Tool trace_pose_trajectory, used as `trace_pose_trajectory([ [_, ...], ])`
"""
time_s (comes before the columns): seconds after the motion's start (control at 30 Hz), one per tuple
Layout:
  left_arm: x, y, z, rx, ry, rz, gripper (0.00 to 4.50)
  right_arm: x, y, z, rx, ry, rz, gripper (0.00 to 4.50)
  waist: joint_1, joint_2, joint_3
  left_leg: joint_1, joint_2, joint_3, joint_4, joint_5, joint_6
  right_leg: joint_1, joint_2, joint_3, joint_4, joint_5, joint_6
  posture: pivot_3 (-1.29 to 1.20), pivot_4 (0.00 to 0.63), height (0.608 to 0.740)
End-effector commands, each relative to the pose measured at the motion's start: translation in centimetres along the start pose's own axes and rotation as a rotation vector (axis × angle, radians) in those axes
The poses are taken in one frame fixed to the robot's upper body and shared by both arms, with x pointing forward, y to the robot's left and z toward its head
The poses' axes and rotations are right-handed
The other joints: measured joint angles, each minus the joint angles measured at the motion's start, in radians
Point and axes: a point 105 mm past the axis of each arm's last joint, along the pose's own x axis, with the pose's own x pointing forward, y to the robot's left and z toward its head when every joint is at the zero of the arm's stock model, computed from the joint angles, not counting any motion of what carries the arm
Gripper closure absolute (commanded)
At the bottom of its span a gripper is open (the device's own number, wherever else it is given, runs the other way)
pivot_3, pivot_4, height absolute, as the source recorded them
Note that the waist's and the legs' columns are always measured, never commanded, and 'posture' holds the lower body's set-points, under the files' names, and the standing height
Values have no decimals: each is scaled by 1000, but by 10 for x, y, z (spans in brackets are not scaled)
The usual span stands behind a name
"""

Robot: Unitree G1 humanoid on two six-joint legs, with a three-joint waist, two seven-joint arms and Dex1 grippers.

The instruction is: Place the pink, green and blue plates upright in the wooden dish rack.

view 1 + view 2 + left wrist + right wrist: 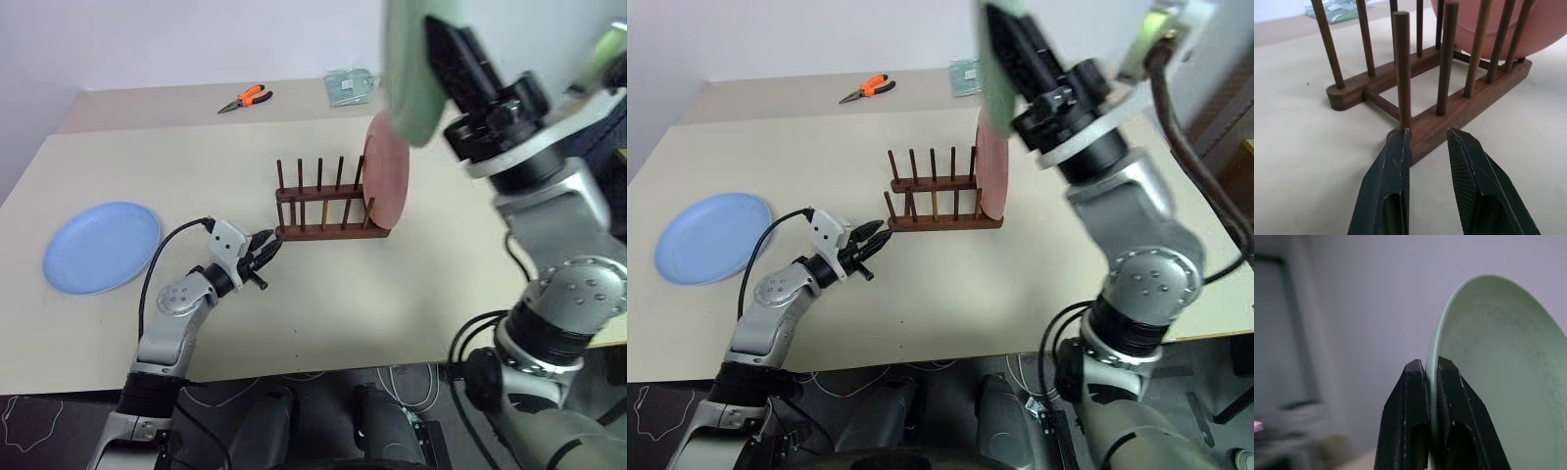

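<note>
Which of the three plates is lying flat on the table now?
The blue plate, lying flat on the table's left side. The pink plate stands upright in the wooden dish rack, and the right gripper holds the green plate up.

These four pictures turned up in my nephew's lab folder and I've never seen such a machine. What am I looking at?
A two-armed humanoid robot is loading plates into a wooden dish rack on a table. Two pictures come from cameras in its head, looking down; the other two from cameras on its wrists.

The pink plate already stands upright in the rack. The right claw is shut on the green plate's rim, held high. The left claw, fingers apart, sits at the rack's near end. The blue plate lies flat; orange-handled pliers lie farther back.
</note>
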Motion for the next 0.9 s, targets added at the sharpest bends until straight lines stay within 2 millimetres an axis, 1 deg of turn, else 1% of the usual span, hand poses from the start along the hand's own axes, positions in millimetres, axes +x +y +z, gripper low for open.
trace_pose_trajectory([
  [0.03, -4, 3, 7, 17, -30, 14, 3330, 10, 7, -11, 134, -8, -5, 4445, -2, 0, 0, 0, 0, 0, 0, 0, 0, 0, 0, 0, 0, 0, 0, 0, 150, 739],
  [0.13, -7, 0, 9, 2, -39, 1, 3330, 15, -8, -34, 158, 55, -97, 4445, -6, 1, 0, 1, 0, 0, 0, 0, 0, -1, 1, 0, 1, 0, 0, 0, 150, 739],
  [0.2, -10, -3, 12, -22, -50, -13, 3330, 14, -18, -50, 159, 111, -142, 4445, -8, 0, 0, 1, 0, 0, -1, 0, 0, -1, 1, 0, 2, 0, 0, 0, 150, 739],
  [0.27, -12, -7, 15, -48, -55, -35, 3330, 13, -27, -62, 202, 140, -176, 4445, -10, 1, 0, 1, 0, 0, -1, 0, 0, -1, 1, 0, 2, 1, 1, 0, 150, 739],
  [0.43, -18, -16, 15, -71, -42, -91, 3330, 13, -39, -78, 243, 185, -231, 4445, -23, 1, 0, 1, 0, 0, -1, 0, 0, -1, 1, 0, 2, 1, 1, 0, 150, 739],
  [0.6, -19, -18, 15, -66, -28, -100, 3330, 14, -56, -87, 255, 217, -308, 4445, -26, 1, 0, 2, 1, 0, -2, 0, 0, -1, 2, 0, 2, 0, 0, 0, 150, 739],
  [0.7, -19, -17, 14, -66, -25, -97, 3330, 15, -63, -90, 260, 233, -328, 4445, -25, 1, 0, 2, 1, 0, -2, 0, 0, -1, 2, 0, 2, 0, 0, 0, 150, 739],
  [0.73, -20, -17, 14, -67, -24, -96, 3330, 15, -63, -90, 255, 236, -327, 4142, -25, 1, 0, 1, 1, 0, -2, 0, 0, -1, 2, 0, 2, 0, 0, 0, 150, 739],
  [0.77, -20, -18, 14, -65, -22, -95, 3330, 17, -63, -89, 238, 242, -320, 3745, -25, 1, 0, 1, 1, 0, -2, 0, 0, -1, 2, 0, 2, 0, 0, 0, 150, 739],
  [0.8, -20, -17, 13, -64, -19, -93, 3330, 19, -63, -87, 206, 243, -313, 3529, -25, 1, 0, 1, 1, 0, -2, 0, 0, -1, 2, 0, 2, 0, 0, 0, 150, 739],
  [0.9, -21, -17, 12, -62, -11, -87, 3330, 25, -61, -82, 155, 240, -283, 1985, -26, 1, 0, 1, 1, 0, -2, 0, 0, -1, 2, 0, 2, 0, 1, 0, 150, 739],
])
